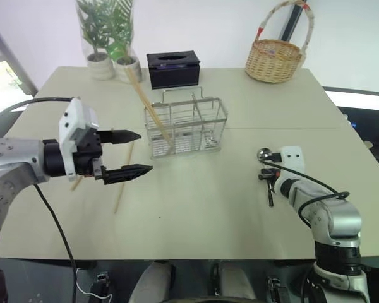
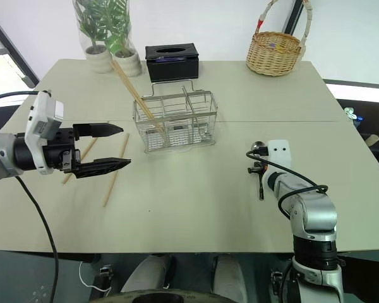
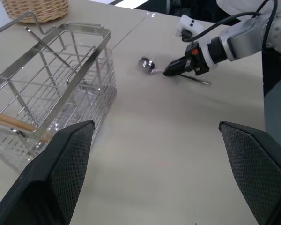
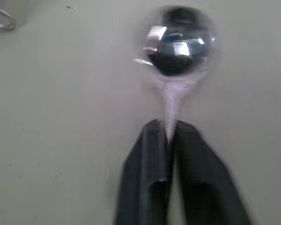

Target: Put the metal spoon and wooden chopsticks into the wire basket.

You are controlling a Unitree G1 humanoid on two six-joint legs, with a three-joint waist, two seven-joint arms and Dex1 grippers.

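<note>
Metal spoon (image 4: 179, 44) handle pinched in my right gripper (image 4: 171, 136), right of the wire basket (image 1: 186, 126); thin handle may slip. Left gripper (image 1: 131, 153) gapes empty.

Your robot's left arm (image 1: 12, 161) has a rounded silver-grey shell with small dark screw heads, then a black wrist section capped by a white block. A black cable (image 1: 50, 221) loops down from it. The left gripper (image 1: 131, 153) has two black tapered fingers (image 3: 61, 173) with a fine cross-hatched face. The right arm (image 1: 325, 218) is the same silver-grey, with a white block at the wrist, black cables and what looks like a small orange-red mark. The right gripper (image 4: 168, 140) has smooth black fingers.
</note>
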